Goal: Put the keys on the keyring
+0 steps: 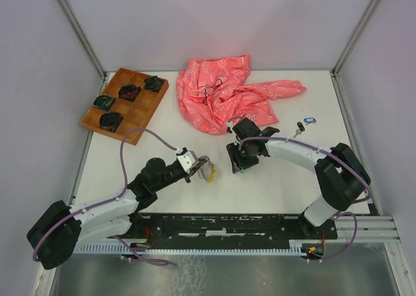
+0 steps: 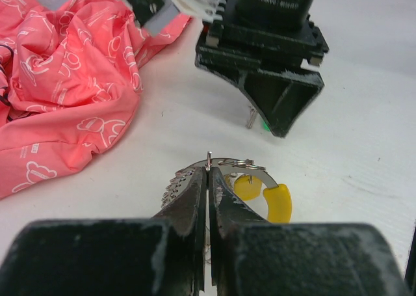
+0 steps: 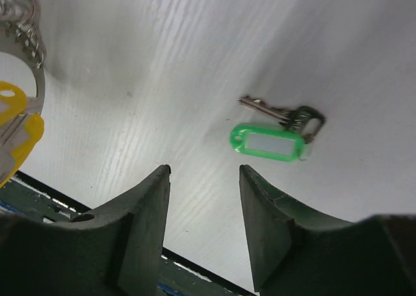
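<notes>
My left gripper (image 2: 208, 172) is shut on the grey metal keyring (image 2: 255, 168), holding it well above the table; in the top view it sits mid-table (image 1: 204, 168). Yellow key tags (image 2: 278, 202) hang on that ring. My right gripper (image 3: 205, 172) is open and points down at the table, just right of the ring (image 3: 37, 81). A silver key with a green tag (image 3: 268, 143) lies flat on the table just beyond its fingertips, touching neither finger. A blue-tagged key (image 1: 309, 120) and a black-headed key (image 1: 299, 128) lie further right.
A crumpled pink cloth (image 1: 224, 94) with a thin dark cord on it lies at the back centre. A wooden compartment tray (image 1: 133, 114) with dark items stands at the back left. The black mounting rail (image 1: 227, 226) runs along the near edge.
</notes>
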